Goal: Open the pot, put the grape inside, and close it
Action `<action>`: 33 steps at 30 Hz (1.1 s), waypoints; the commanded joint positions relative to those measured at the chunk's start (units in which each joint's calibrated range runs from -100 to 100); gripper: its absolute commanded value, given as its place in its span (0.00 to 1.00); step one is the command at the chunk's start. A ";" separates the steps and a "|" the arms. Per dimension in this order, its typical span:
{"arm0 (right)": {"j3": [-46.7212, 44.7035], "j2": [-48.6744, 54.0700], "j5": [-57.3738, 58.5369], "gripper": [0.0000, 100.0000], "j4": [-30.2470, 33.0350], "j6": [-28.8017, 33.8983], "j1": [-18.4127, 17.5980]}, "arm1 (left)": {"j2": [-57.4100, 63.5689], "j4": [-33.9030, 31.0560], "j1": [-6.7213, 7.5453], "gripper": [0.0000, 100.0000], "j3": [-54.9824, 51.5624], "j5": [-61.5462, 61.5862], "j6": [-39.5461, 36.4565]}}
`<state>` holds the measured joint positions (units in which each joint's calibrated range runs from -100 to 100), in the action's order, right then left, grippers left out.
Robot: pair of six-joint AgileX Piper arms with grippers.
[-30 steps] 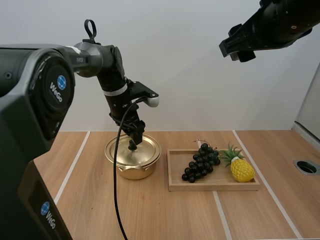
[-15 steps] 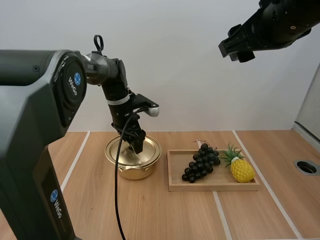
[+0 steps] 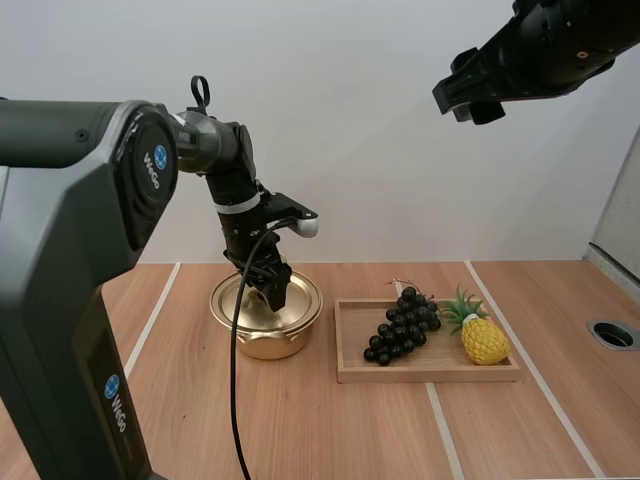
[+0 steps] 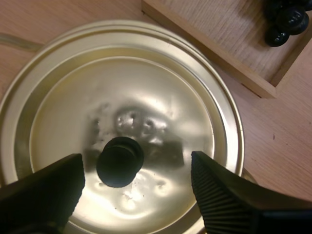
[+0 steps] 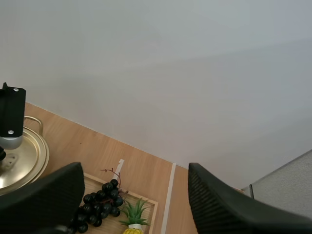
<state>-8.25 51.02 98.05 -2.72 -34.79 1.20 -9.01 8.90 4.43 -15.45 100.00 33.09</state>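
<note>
Right over the pot [image 3: 265,322], the left pincer [image 4: 137,161] hangs with its fingers spread wide and nothing between them but the lid's knob. The lid [image 4: 146,92] is on the pot, flat and seated all round, and its black knob [image 4: 120,161] sits in the gap between the fingers. Here's the catch: the knob is nearer one finger than the other. If the pincer closes from here, I'd expect that finger to arrive first and shove the knob sideways, skidding the lid on its rim or nudging the pot itself across the worktop [image 3: 300,430].

How low are the tips? Hard to judge from the wrist view; they may be level with the knob or above it. Too high and they'd close over the knob's crown and slide off. The knob is small, round and smooth (not much to bite on), so a shallow grip could let the lid swing and drop with a clang.

The grapes [image 3: 400,325] wait in the wooden tray [image 3: 430,374] just beside the pot, with a toy pineapple [image 3: 484,338] beyond them. A lid carried off that way could clip the tray.

The right pincer [image 5: 135,168], open and empty, is parked high above and well apart from the pot.
</note>
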 commanded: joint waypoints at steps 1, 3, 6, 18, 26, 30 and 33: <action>0.28 0.27 0.27 1.00 -0.90 -0.29 0.28 | -0.06 0.19 0.32 0.78 -0.08 0.00 -0.11; 0.28 0.27 0.27 1.00 -1.02 -0.29 0.28 | -0.06 0.19 0.32 0.44 -0.08 0.00 -0.11; 0.28 0.27 0.68 1.00 -1.00 -0.29 0.28 | 0.05 0.19 0.32 0.00 -0.08 0.00 -0.11; 0.28 0.27 0.87 1.00 -1.62 -0.62 0.28 | 2.42 0.19 0.32 0.00 2.92 0.00 -3.06; 0.28 0.27 0.31 1.00 -2.10 -0.62 0.28 | 15.91 0.17 0.32 0.00 12.81 0.00 -6.12; 0.28 0.27 0.31 1.00 -2.79 -1.41 0.28 | 23.65 0.17 0.32 0.00 19.32 0.00 -9.59; 0.28 0.27 0.31 1.00 -3.07 -2.52 0.28 | 28.49 0.28 0.32 0.00 24.38 0.00 -12.60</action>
<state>-8.25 51.02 98.80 -5.27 -36.38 1.20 16.10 8.66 4.43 5.53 99.97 23.35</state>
